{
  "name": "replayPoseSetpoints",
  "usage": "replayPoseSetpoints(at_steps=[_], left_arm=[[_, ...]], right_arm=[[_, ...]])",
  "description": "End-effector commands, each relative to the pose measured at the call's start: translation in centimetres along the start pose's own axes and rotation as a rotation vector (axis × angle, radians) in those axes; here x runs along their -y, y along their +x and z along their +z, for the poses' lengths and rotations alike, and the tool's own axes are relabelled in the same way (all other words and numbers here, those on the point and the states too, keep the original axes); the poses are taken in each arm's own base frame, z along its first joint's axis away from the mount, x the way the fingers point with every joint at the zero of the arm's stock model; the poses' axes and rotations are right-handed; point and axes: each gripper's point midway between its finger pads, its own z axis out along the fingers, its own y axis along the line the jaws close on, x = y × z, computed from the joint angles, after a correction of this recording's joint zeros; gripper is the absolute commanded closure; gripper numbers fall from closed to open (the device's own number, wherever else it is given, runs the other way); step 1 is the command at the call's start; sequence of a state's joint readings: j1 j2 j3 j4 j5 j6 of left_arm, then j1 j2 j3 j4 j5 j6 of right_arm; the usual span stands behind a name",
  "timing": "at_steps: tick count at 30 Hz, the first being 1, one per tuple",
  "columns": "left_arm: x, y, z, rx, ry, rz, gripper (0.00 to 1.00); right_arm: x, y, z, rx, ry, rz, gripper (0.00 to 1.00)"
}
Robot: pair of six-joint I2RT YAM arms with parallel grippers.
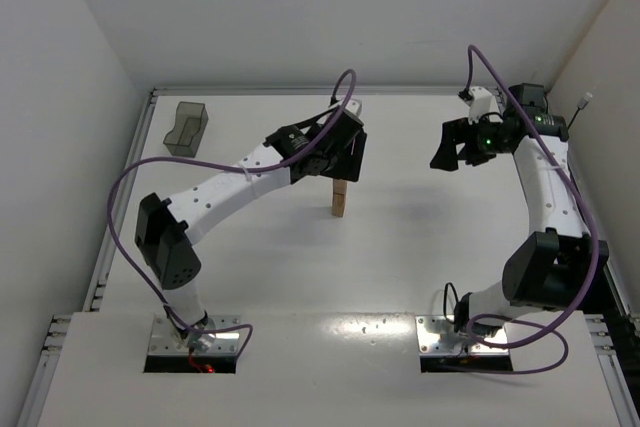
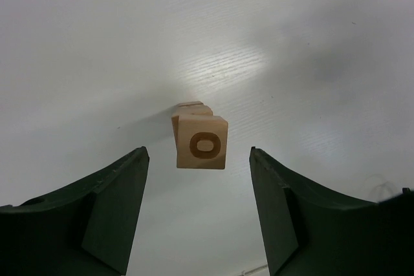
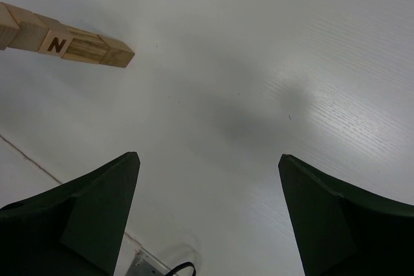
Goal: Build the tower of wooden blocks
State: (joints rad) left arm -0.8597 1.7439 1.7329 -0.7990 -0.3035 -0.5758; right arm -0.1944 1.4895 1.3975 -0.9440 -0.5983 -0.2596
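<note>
The tower [image 1: 340, 199] is a narrow upright column of tan wood blocks near the table's middle. In the left wrist view I look down on it: the top block [image 2: 202, 142] shows a dark ring mark, with lower blocks behind it. My left gripper [image 2: 199, 159] hangs just above the tower, open and empty, its fingers [image 2: 116, 198] apart from the block on both sides. In the top view that gripper [image 1: 345, 152] sits right over the column. My right gripper [image 1: 452, 145] is open and empty, raised at the right. Its wrist view shows the tower [image 3: 65, 42] at top left, one block marked N.
A translucent dark-grey bin [image 1: 186, 128] stands at the far left corner. White walls close the table at the back and both sides. Purple cables loop over both arms.
</note>
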Motion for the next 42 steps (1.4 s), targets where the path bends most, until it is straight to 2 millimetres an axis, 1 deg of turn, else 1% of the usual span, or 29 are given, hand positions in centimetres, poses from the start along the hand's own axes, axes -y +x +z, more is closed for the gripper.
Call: replayPoseSetpoints(at_steps=[1, 2, 3, 4, 5, 6, 7, 8, 9, 10, 15, 16, 18, 19, 23, 24, 27, 28, 29, 32, 33, 35, 38, 40, 42], left_arm=[[1.0, -1.2, 0.0, 0.033, 0.021, 0.016, 0.40], [1.2, -1.6, -0.2, 0.042, 0.026, 0.013, 0.40], [1.3, -1.6, 0.0, 0.040, 0.026, 0.013, 0.40], [1.4, -1.6, 0.0, 0.036, 0.034, 0.013, 0.40], [1.1, -1.5, 0.5, 0.030, 0.023, 0.010, 0.40], [1.1, -1.5, 0.5, 0.030, 0.023, 0.010, 0.40], [1.1, -1.2, 0.9, 0.021, 0.018, 0.013, 0.40], [1.3, -1.5, 0.7, 0.024, 0.030, 0.010, 0.40], [0.9, -1.7, 0.8, 0.025, 0.024, 0.004, 0.40], [0.9, -1.4, 1.3, 0.015, 0.018, 0.008, 0.41], [0.5, -1.4, 1.6, 0.006, 0.006, 0.005, 0.41], [0.5, -1.1, 2.0, -0.002, 0.002, 0.007, 0.44], [0.5, -1.1, 2.0, -0.002, 0.002, 0.008, 0.46], [0.1, -1.3, 2.1, -0.001, -0.004, 0.001, 0.47], [0.1, -1.3, 2.1, -0.001, -0.004, 0.001, 0.48], [-0.3, -1.2, 2.5, -0.007, -0.015, -0.003, 0.50], [-0.3, -1.2, 2.5, -0.007, -0.015, -0.003, 0.50], [-0.1, -1.5, 2.4, 0.000, -0.011, -0.005, 0.50], [-0.4, -1.4, 2.8, -0.010, -0.013, -0.009, 0.50], [-0.4, -1.4, 2.8, -0.010, -0.013, -0.018, 0.50], [-0.4, -1.2, 3.2, -0.018, -0.017, -0.016, 0.50], [-0.8, -1.3, 3.3, -0.017, -0.024, -0.022, 0.50], [-0.8, -1.3, 3.3, -0.017, -0.024, -0.022, 0.51], [-0.6, -1.3, 3.3, -0.021, -0.015, -0.022, 0.54], [-1.0, -1.4, 3.4, -0.020, -0.022, -0.029, 0.54]], right_arm=[[0.1, -1.6, -0.5, 0.039, 0.007, -0.044, 0.14], [0.1, -1.6, -0.5, 0.039, 0.007, -0.044, 0.14], [0.1, -1.6, -0.5, 0.039, 0.007, -0.044, 0.14], [0.1, -1.6, -0.5, 0.039, 0.007, -0.044, 0.14], [0.1, -1.6, -0.5, 0.039, 0.007, -0.044, 0.14], [0.1, -1.6, -0.5, 0.039, 0.007, -0.044, 0.14], [0.1, -1.6, -0.5, 0.039, 0.007, -0.044, 0.14], [0.1, -1.6, -0.5, 0.039, 0.007, -0.044, 0.14], [0.1, -1.6, -0.5, 0.039, 0.007, -0.044, 0.14], [0.1, -1.6, -0.5, 0.039, 0.007, -0.044, 0.14], [0.1, -1.6, -0.5, 0.039, 0.007, -0.044, 0.14], [0.1, -1.6, -0.5, 0.039, 0.007, -0.044, 0.14], [0.2, -1.5, -0.3, 0.032, 0.004, -0.039, 0.14], [0.2, -1.5, -0.3, 0.032, 0.004, -0.039, 0.14], [0.2, -1.5, -0.3, 0.032, 0.004, -0.039, 0.14], [0.2, -1.5, -0.3, 0.032, 0.004, -0.039, 0.14], [0.2, -1.5, -0.3, 0.032, 0.004, -0.039, 0.14], [0.2, -1.5, -0.3, 0.032, 0.004, -0.039, 0.14], [0.2, -1.5, -0.3, 0.032, 0.004, -0.039, 0.14], [0.2, -1.5, -0.3, 0.032, 0.004, -0.039, 0.14], [0.2, -1.5, -0.3, 0.032, 0.004, -0.039, 0.14], [0.3, -1.4, 0.0, 0.025, 0.001, -0.034, 0.14], [0.3, -1.4, 0.0, 0.025, 0.001, -0.034, 0.14], [0.3, -1.4, 0.0, 0.025, 0.001, -0.034, 0.14], [0.3, -1.4, 0.0, 0.025, 0.001, -0.034, 0.14]])
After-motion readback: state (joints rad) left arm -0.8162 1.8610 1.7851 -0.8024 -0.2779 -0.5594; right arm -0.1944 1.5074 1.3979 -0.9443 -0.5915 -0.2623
